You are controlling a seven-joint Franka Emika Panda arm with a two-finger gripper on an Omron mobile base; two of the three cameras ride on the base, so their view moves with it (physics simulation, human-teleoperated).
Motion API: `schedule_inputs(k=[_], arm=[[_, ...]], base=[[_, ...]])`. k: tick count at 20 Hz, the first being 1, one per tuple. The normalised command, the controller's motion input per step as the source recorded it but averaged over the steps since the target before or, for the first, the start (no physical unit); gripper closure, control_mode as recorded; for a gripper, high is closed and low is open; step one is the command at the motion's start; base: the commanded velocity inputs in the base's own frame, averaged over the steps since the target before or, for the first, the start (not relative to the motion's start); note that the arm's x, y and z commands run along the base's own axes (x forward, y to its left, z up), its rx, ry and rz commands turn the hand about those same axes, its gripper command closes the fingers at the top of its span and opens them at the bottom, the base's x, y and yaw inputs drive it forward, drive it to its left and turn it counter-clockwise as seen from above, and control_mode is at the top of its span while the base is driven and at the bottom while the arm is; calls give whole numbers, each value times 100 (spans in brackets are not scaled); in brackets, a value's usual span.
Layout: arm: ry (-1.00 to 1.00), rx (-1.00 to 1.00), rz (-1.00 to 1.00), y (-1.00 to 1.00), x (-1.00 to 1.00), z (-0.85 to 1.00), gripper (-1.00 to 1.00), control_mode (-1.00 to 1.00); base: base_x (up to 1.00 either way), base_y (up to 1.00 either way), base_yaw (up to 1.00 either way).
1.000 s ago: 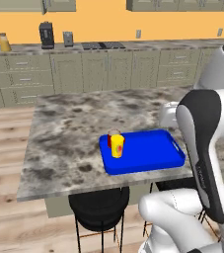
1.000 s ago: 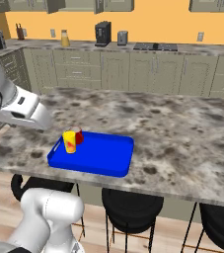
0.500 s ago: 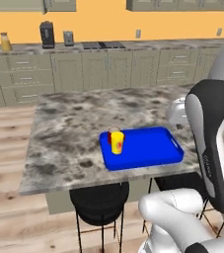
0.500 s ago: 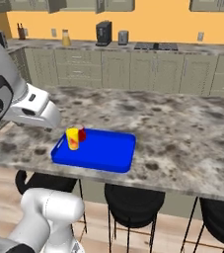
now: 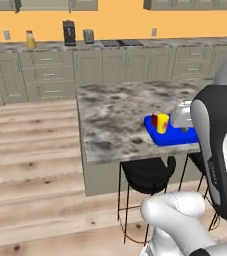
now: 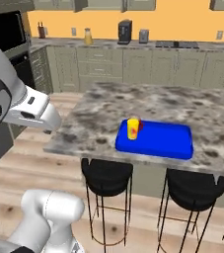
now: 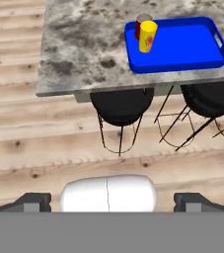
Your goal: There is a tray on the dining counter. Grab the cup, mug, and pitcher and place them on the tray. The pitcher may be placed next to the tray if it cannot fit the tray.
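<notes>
Sitting on the dining counter (image 6: pixel 108 116), the blue tray (image 6: pixel 163 143) holds the yellow cup (image 6: pixel 132 128) upright at one end, with the red mug (image 6: pixel 139 124) tucked right behind it, the two touching or nearly so. In the right base view the tray lies at centre right of the frame, close to the counter's near edge, above two black stools (image 6: pixel 106 177). In the left base view the same tray (image 5: pixel 171 137) shows at centre right, partly covered by the white arm, the cup (image 5: pixel 162 123) and mug (image 5: pixel 155 119) standing at its left end.

From the hand view the tray (image 7: pixel 187 47) lies in the upper right of the frame, cup (image 7: pixel 147 36) and mug (image 7: pixel 140 23) at its left end. The gripper (image 7: pixel 112 201) sits at the bottom of that frame, its two dark tips far apart near the lower left and lower right corners: the jaws are spread wide and hold nothing. Below them lies wooden floor (image 7: pixel 39 143).

The pitcher (image 6: pixel 88 36) stands far off on the long back counter (image 6: pixel 133 45), in the upper left of the right base view, left of a dark coffee machine (image 6: pixel 125 31). In the left base view it (image 5: pixel 30 39) appears at upper left.
</notes>
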Motion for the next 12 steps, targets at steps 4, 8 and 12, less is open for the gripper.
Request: schedule_inputs(k=[4,8,12], arm=[[0,0,0,0,0,0,-100,100],[0,0,0,0,0,0,-100,100],[0,0,0,0,0,0,-100,100]], base=[[32,100,0],[63,100,0],[96,100,0]])
